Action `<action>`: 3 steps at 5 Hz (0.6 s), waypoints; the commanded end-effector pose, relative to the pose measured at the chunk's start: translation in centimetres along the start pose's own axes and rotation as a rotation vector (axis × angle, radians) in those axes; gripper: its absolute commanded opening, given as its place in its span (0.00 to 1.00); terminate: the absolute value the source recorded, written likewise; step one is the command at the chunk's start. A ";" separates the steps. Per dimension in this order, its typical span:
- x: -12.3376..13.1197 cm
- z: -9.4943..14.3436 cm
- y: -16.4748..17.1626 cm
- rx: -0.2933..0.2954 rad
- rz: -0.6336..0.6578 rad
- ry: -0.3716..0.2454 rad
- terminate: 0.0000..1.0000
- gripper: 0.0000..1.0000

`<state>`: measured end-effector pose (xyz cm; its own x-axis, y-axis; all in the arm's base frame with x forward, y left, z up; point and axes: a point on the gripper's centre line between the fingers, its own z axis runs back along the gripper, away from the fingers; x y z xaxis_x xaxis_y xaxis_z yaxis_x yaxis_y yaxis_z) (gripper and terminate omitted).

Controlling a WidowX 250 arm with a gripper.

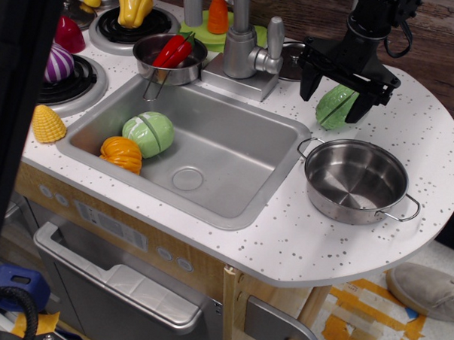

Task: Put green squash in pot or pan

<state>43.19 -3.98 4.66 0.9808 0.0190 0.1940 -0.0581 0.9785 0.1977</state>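
Straddling the ribbed green squash (335, 105), the black claw (334, 92) hangs beside the shiny steel pan (356, 182).

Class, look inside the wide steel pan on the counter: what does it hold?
The pan holds nothing; its bare shiny floor shows. The near inner wall is hidden by its rim. The green squash sits between the fingers of the gripper, outside the pan.
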 end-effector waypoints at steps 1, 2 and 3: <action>0.0 0.0 0.0 0.000 0.000 0.000 0.00 1.00; 1.0 0.4 0.2 0.040 -0.071 -0.056 0.00 1.00; 1.7 0.5 0.3 0.069 -0.126 -0.108 0.00 1.00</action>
<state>44.58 -3.39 3.28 0.9617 -0.1592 0.2230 0.0865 0.9487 0.3042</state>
